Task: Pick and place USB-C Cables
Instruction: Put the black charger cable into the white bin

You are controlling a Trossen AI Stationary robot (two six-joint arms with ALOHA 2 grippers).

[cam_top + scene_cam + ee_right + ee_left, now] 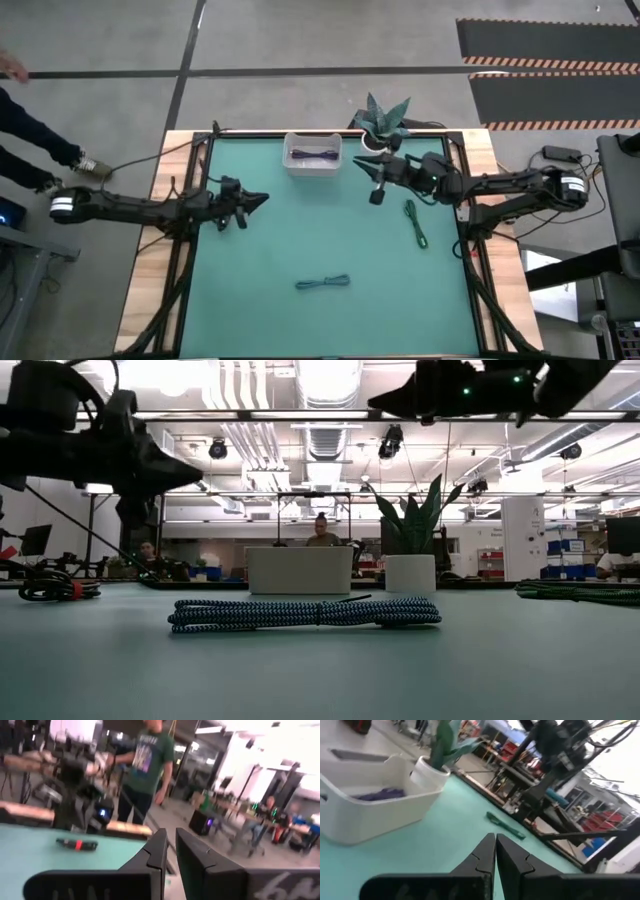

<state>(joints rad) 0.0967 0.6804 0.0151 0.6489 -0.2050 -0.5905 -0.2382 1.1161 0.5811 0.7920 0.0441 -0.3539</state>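
Green cable (415,222) lies lengthwise front-to-back on the mat's right, the teal-blue cable (322,283) crosswise near the front, and a purple bundle (312,154) in the white bin (288,160). Low down, the bin (300,570) stands behind the teal-blue cable (305,613). Left gripper (495,851) is closed, empty. Right gripper (170,851) is nearly closed, empty, with a person (147,767) beyond.
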